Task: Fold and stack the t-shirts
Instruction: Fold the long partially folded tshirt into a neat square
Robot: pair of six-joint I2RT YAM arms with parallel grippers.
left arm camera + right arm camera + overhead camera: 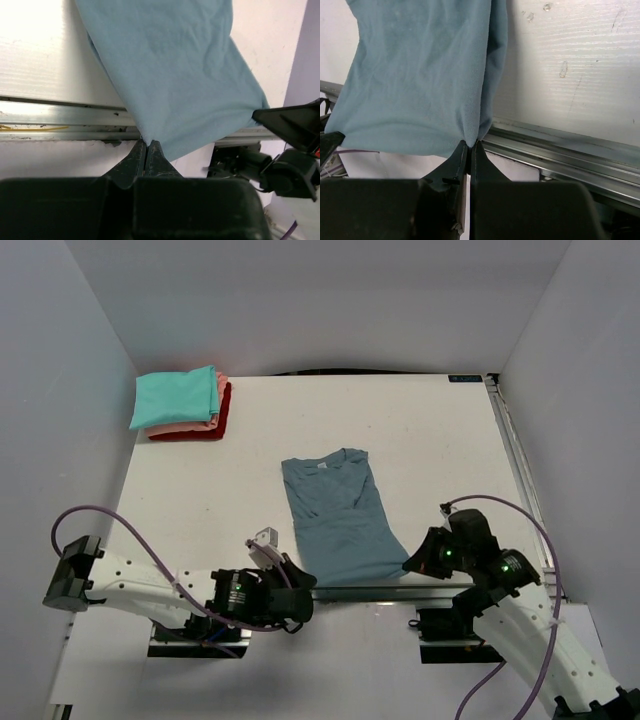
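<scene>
Left end effector [146,150] pinches slate-blue t-shirt [175,65] hem corner above metal rail [60,115].

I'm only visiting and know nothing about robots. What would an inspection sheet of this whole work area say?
Surface: white table, with a metal rail along the near edge.
Job's things: dusty slate-blue cloth t-shirt with its sides folded in, hem lifted at the near edge; folded teal t-shirt stacked on salmon-pink t-shirt and red t-shirt, far left corner.
Clutter: nothing seen.
Grippers: left gripper and right gripper each shut on a hem corner.
Cables: purple cable loops over each arm.
Surroundings: plain pale walls.
</scene>
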